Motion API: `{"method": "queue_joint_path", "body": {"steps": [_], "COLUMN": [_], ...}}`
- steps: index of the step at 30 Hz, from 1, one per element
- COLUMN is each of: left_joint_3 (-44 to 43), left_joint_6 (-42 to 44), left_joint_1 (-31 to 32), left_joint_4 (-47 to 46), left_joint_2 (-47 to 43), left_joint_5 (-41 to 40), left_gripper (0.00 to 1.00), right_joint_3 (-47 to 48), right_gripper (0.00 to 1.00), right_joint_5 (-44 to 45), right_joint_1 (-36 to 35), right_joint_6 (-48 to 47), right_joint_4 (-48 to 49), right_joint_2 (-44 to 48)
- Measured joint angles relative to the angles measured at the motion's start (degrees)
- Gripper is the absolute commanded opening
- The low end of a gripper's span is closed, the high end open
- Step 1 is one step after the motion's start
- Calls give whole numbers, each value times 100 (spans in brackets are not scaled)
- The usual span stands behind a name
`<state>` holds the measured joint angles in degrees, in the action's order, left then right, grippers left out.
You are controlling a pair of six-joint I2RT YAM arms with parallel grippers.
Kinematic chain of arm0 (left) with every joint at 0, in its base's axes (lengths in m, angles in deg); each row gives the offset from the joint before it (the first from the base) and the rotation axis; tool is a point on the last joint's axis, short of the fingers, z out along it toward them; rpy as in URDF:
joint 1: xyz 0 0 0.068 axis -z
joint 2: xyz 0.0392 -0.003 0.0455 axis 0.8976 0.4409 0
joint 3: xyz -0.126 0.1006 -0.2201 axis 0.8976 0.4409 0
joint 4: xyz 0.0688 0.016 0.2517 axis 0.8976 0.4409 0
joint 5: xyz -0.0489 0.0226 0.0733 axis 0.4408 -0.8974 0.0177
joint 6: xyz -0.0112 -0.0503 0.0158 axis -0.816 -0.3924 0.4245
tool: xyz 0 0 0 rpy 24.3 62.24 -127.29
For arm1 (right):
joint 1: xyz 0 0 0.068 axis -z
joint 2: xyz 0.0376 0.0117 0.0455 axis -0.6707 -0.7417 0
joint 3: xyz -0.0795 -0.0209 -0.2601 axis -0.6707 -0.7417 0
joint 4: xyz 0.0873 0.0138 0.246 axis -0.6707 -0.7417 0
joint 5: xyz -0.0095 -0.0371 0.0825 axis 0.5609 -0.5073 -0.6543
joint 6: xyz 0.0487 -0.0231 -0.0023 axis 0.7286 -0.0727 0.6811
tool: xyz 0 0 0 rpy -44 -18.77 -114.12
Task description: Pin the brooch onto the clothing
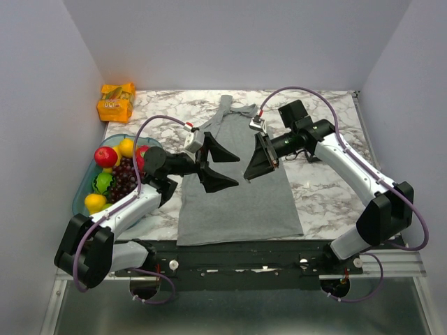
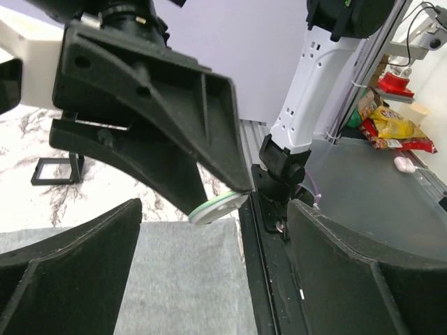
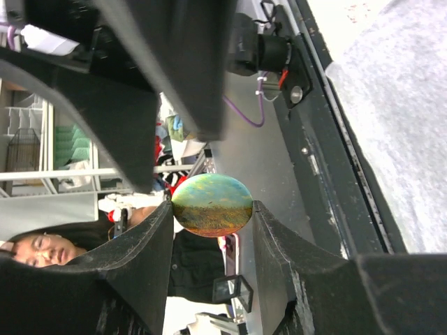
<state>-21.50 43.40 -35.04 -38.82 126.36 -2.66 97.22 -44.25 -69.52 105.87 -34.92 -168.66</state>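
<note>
The brooch (image 3: 211, 204), a round badge in green, orange and red, is pinched edge-on between my right gripper's (image 3: 211, 209) fingers. It also shows in the left wrist view (image 2: 218, 208), white-backed, at the tip of the right fingers. My right gripper (image 1: 248, 172) hovers above the middle of the grey tank top (image 1: 237, 202). My left gripper (image 1: 228, 167) is open and empty. It faces the right gripper from the left, a short gap away, with the brooch between and just beyond its fingertips (image 2: 105, 237).
A blue tray (image 1: 82, 202) of toy fruit sits at the left. An orange snack packet (image 1: 116, 101) lies at the back left. An empty black square holder (image 1: 314, 155) stands on the marble to the right of the top, also in the left wrist view (image 2: 54, 169).
</note>
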Motion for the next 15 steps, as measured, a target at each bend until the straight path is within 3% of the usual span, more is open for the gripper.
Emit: {"method": "queue_joint_path", "body": {"steps": [5,15], "left_joint_3": [-33,-48], "left_joint_6": [164,223], "left_joint_1": [66,208], "left_joint_4": [334,461], "left_joint_2": [-2,0], "left_joint_5": [61,111], "left_gripper": [72,58], "right_joint_3": [68,83], "right_gripper": [32,32], "right_joint_5": [-107,-170], "right_joint_1": [-42,-118], "right_joint_6": [68,201], "right_joint_4": [-9,11], "right_joint_2": [96,140]}}
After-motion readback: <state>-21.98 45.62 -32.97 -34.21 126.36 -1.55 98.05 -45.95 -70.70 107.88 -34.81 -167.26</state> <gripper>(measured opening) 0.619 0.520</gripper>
